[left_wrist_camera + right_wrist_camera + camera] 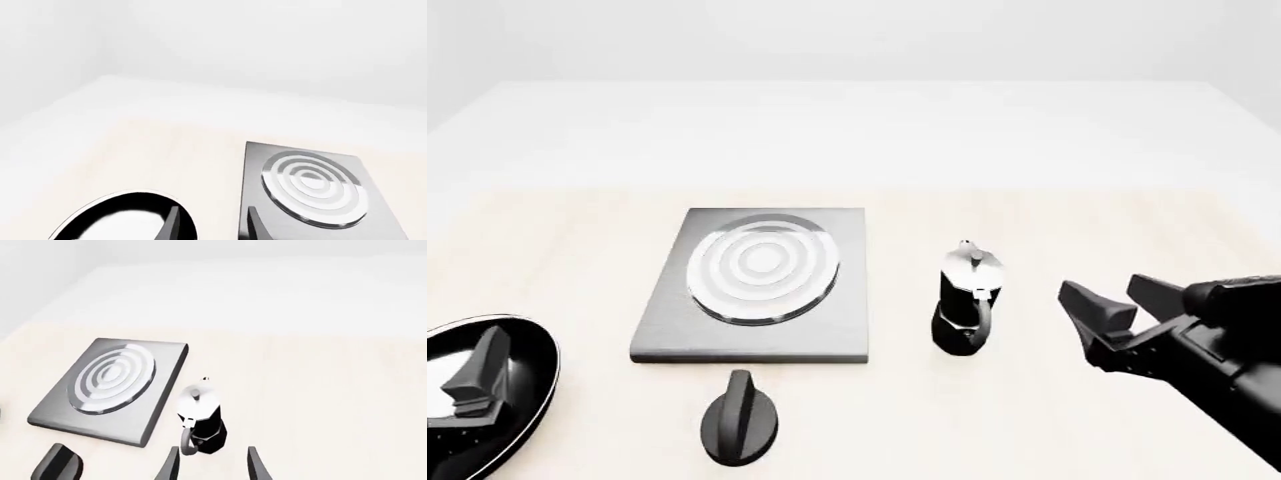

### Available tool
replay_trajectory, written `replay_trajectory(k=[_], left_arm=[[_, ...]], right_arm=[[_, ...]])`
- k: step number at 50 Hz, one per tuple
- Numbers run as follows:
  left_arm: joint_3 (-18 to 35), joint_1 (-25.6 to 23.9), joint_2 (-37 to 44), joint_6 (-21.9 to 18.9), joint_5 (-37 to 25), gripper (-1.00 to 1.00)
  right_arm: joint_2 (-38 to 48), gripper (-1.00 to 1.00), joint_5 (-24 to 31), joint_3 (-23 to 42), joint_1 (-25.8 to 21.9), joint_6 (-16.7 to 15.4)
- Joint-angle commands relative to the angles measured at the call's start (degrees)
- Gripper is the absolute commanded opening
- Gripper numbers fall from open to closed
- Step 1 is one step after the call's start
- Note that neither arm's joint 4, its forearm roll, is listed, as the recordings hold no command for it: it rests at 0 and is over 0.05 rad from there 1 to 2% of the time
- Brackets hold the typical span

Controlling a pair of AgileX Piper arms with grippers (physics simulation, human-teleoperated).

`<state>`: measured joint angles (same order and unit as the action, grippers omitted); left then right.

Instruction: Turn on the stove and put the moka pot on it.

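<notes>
2 arms work at a pale table [561,230], and the stove [761,283] serves as the landmark. Far to the stove's left, at the near edge of the front view, lies a black frying pan [521,385]. The left gripper [474,375] hangs over the pan, well apart from the stove; its fingers [172,225] stand spread with nothing between them.

The stove is a flat grey square plate with silver burner rings [763,267], lying flat near the table's middle. Just in front of the stove, toward the camera, sits the black oval knob [739,420], apart from the plate's edge and untouched.

Right of the stove, near its right edge but not touching it, the moka pot [966,300] stands upright on the table, black below and silver above, its curved handle turned toward the camera. Farther right of the stove, beyond the pot, the right gripper [1114,310] hovers with its fingers [255,464] spread wide, pointing toward the pot and clear of it, gripping nothing.
</notes>
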<state>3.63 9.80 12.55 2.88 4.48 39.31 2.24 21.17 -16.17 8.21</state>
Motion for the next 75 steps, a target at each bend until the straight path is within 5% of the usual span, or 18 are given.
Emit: replay_trajectory(k=[1,31,72,73,75], left_arm=[[-2.6,2.2,-10.9,-0.4,-2.3,1.0],[-3.2,2.0,-9.2,-0.8,-0.2,1.0],[-3.3,2.1,-9.0,-0.1,0.3,1.0],[-3.3,2.1,-8.9,-0.1,0.4,1.0],[-3.3,2.1,-8.8,-0.1,0.6,1.0]], right_arm=[[9.5,1.0,-2.9,2.5,-4.9,4.2],[30.4,1.0,-24.6,-2.1,-8.5,11.0],[51.0,1.0,-41.9,-2.6,-10.0,17.4],[51.3,-1.0,-41.9,-2.6,-9.6,17.5],[50.8,-1.0,-42.3,-3.3,-10.0,17.6]])
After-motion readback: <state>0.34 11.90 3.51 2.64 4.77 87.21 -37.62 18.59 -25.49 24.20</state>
